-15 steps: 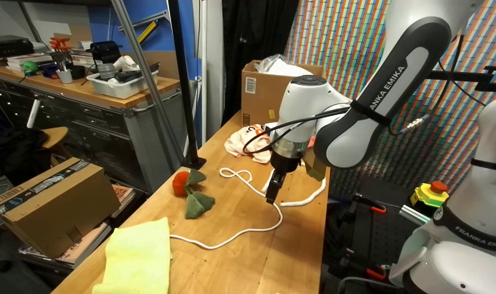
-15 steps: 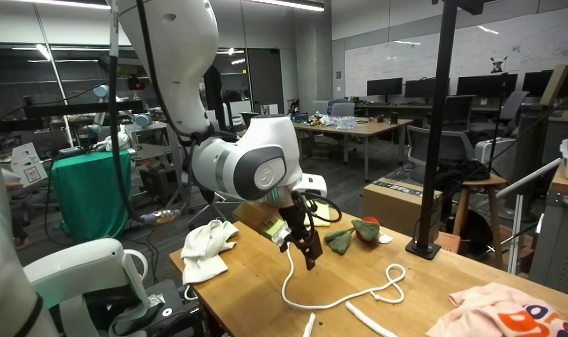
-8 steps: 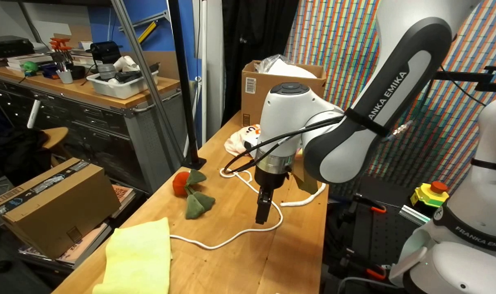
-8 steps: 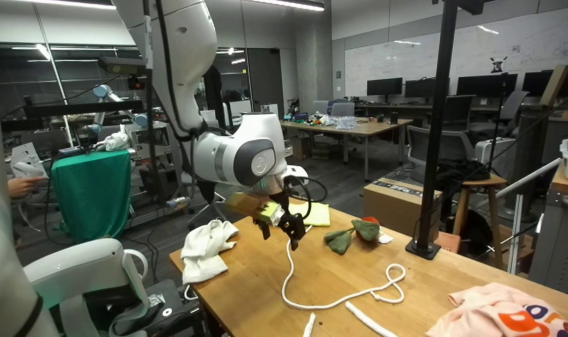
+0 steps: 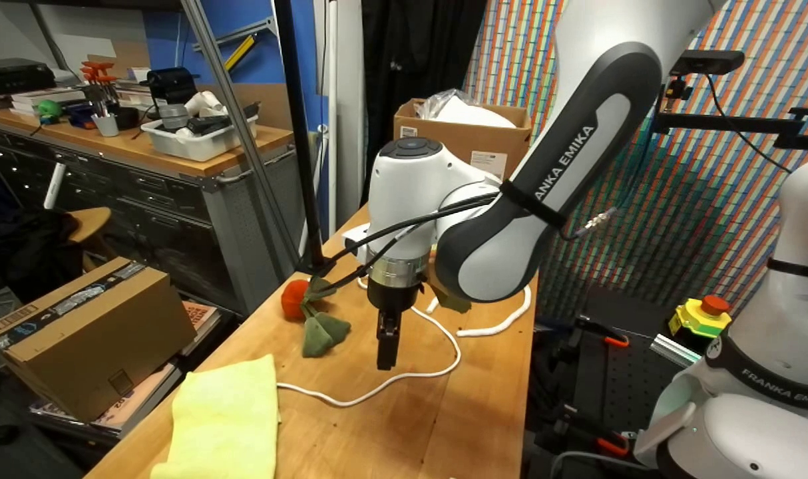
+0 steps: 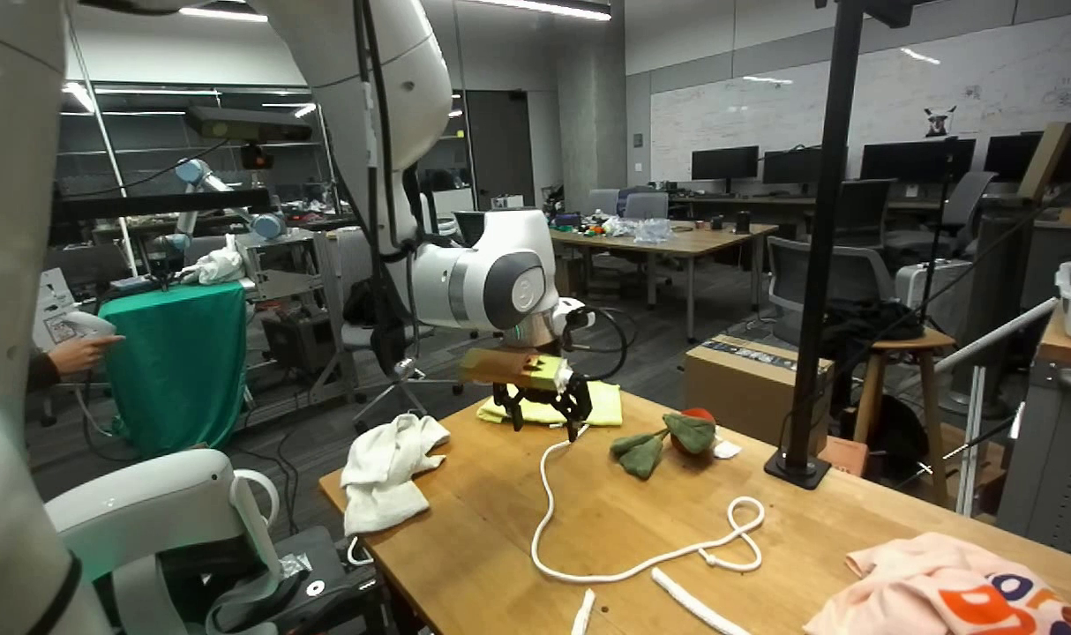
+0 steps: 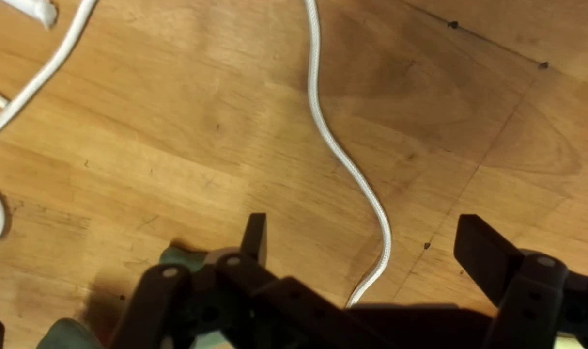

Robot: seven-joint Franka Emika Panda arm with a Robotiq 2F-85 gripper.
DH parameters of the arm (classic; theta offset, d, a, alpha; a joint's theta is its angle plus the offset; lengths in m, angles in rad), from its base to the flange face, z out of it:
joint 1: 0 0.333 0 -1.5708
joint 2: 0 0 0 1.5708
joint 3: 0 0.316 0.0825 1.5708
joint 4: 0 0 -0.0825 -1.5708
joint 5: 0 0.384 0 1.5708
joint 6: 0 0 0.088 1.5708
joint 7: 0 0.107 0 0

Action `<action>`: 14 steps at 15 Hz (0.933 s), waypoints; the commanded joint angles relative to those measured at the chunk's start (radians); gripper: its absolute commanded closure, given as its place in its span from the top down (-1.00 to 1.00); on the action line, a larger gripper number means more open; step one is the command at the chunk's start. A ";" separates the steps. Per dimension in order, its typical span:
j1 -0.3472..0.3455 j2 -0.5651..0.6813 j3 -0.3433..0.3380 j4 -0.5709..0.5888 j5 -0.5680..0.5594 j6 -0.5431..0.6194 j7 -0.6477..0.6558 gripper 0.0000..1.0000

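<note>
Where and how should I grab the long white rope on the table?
Probably by the stretch of rope that shows between the spread fingers of the end effector in the wrist view, coming straight down from above. There it is thin, lies along the table and runs roughly crosswise to the gap, so one finger could close from each side.

From afar I see a whiteboard [image 6: 853,110] behind dark monitors [image 6: 723,165], a lit ceiling lamp [image 6: 544,7], gray floor [image 6: 659,363] and a black curtain [image 5: 420,60].
</note>
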 commanded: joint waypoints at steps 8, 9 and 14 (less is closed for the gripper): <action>0.007 0.234 0.032 0.267 -0.034 -0.093 -0.093 1.00; 0.008 0.253 0.037 0.286 -0.030 -0.101 -0.095 1.00; 0.029 0.336 0.025 0.355 -0.045 -0.097 -0.089 1.00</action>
